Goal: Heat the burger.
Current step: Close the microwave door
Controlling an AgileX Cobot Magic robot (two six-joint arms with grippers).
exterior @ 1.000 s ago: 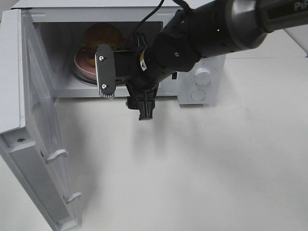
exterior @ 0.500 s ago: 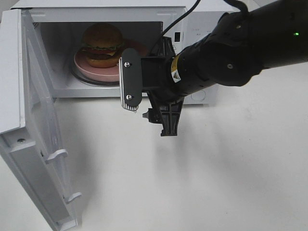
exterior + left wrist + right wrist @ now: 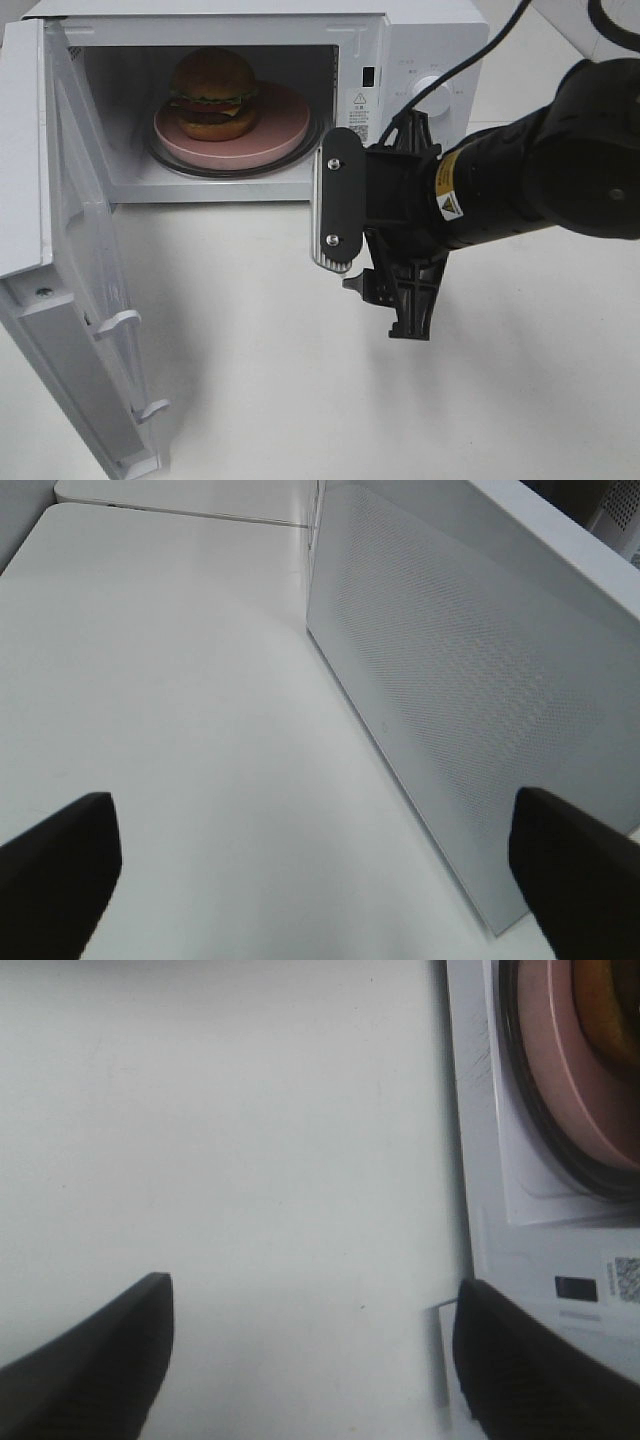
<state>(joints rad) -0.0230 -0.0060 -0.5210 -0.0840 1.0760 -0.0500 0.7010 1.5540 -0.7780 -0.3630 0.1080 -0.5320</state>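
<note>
1. The burger (image 3: 213, 92) sits on the pink plate (image 3: 285, 125) inside the microwave (image 3: 425, 40), in the upper left of the overhead frame. The door (image 3: 75, 260) hangs wide open along the left edge.
2. Your right gripper (image 3: 310, 1360) hovers above the table (image 3: 300, 400), just in front of the microwave and right of centre. Its jaws are spread and empty.
3. Your left gripper (image 3: 315, 880) is also spread wide with nothing between its jaws, near a perforated white panel (image 3: 470, 680).
</note>
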